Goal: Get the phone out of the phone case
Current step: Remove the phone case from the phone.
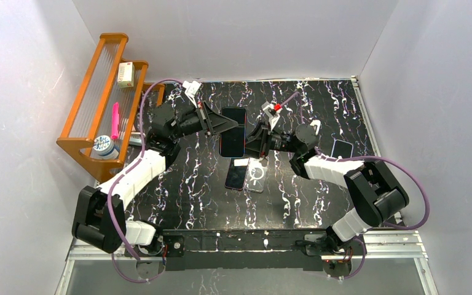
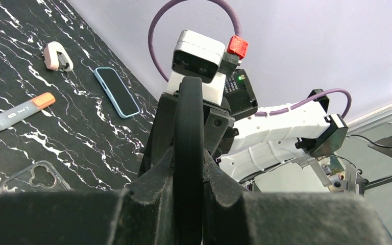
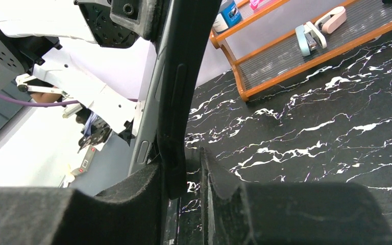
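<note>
A phone in a black case (image 1: 232,132) is held up above the middle of the table, between my two grippers. My left gripper (image 1: 223,125) is shut on its left edge; in the left wrist view the black edge (image 2: 190,117) is clamped between the fingers (image 2: 190,163). My right gripper (image 1: 251,139) is at its right edge. In the right wrist view the black case rim (image 3: 184,76) sits between the jaws (image 3: 194,166), against the left finger with a gap to the right finger. The phone's grey side (image 3: 148,102) shows beside the rim.
A bare phone (image 1: 235,177), a clear case (image 1: 256,175) and a white slip (image 1: 241,162) lie below the held phone. A blue phone (image 1: 342,149) lies at the right. An orange rack (image 1: 98,92) stands at the left. A highlighter (image 2: 20,112) lies on the table.
</note>
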### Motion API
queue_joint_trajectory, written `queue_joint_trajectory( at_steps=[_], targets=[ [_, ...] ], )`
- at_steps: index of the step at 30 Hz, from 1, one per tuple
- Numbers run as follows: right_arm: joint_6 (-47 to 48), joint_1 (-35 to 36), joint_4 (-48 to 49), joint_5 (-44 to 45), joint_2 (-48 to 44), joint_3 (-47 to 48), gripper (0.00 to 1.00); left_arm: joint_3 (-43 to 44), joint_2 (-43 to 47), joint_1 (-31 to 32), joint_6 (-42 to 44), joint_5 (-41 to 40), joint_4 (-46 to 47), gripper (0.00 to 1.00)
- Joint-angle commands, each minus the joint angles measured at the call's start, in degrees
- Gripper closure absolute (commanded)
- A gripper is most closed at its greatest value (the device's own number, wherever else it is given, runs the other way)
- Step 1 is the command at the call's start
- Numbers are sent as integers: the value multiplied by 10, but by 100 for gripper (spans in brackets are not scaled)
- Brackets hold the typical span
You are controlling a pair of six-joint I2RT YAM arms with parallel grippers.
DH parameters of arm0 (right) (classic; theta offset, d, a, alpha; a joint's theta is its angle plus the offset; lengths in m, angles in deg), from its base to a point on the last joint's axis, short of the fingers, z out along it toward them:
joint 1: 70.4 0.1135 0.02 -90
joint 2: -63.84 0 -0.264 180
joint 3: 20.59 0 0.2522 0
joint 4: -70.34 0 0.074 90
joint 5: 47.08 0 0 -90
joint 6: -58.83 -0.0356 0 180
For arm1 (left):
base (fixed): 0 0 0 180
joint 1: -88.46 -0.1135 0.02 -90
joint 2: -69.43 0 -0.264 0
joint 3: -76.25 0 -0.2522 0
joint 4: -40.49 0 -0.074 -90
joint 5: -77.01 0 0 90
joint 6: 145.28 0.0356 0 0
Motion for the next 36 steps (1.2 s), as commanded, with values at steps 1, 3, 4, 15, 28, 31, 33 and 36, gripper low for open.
queue_joint_trajectory(
  at_steps=[1,3,4,15,28,31,33,36],
  targets=[
    [-15,-5,115,108,-13,16,65,-24,-10,49,-12,51,-31,100],
    [-23,-4,123,115,-13,13,65,-26,-20,59,-11,47,-31,100],
    [-26,-5,126,117,-13,11,65,-27,-26,62,-10,45,-31,100],
    [-59,-8,129,139,-18,-32,87,-6,-65,68,33,-10,-104,81],
    [-58,-8,-71,180,-66,-80,99,102,-131,57,120,-107,-263,39],
    [-59,-8,-135,198,-72,-79,99,135,-126,57,160,-147,-326,28],
    [-63,-9,-177,207,-74,-76,99,155,-118,57,197,-176,-371,23],
    [-76,-8,-219,216,-75,-72,99,167,-102,58,240,-235,-446,20]
  ],
)
